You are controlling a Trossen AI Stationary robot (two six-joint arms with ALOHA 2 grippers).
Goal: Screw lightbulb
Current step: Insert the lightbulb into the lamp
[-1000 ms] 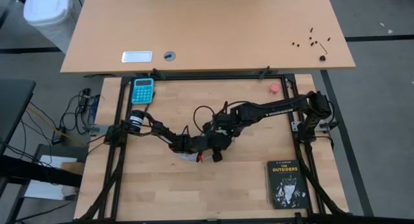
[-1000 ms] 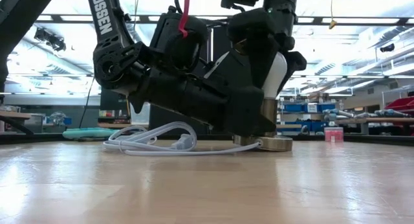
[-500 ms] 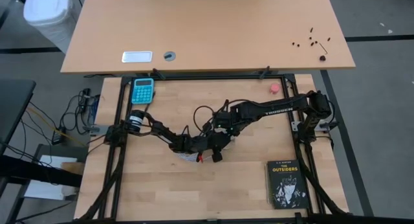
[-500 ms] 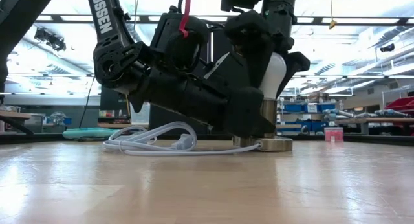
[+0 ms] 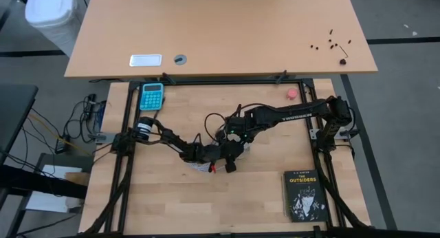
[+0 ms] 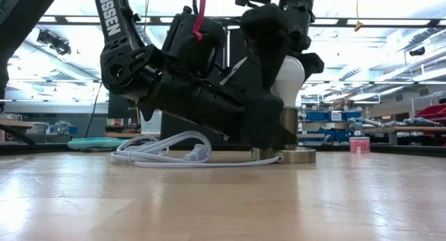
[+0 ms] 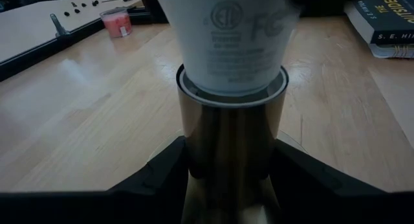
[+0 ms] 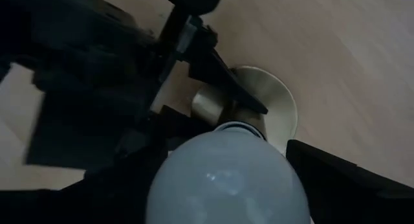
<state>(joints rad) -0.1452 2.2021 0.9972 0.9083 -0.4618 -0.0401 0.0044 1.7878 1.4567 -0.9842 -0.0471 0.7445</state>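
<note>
Your right gripper point(image 6: 289, 49) has just let go: a moment ago its fingers were pressed against the sides of the lightbulb point(image 6: 288, 81), and now they stand spread apart with the white globe sitting free between them, which the right wrist view confirms, since one dark finger point(image 8: 336, 182) lies clear of the glass on one side. The wrist has also turned a little around the bulb since then. That reads as the end of one twisting stroke, so you are most likely resetting for another turn rather than finished. The lightbulb stands upright directly beneath the right gripper, its neck seated in the brass socket point(image 7: 231, 136), and the socket's round base point(image 6: 296, 155) rests flat on the table point(image 6: 223, 199). Your left gripper point(image 7: 231, 179) has not moved; it stays clamped partway closed on the socket barrel, one finger point(image 7: 162, 175) on each side, just below the bulb's printed collar. The white cord point(image 6: 164, 152) trails off behind the left gripper. Before you regrip, judge whether the bulb is fully seated; the frames do not show how much thread remains.
</note>
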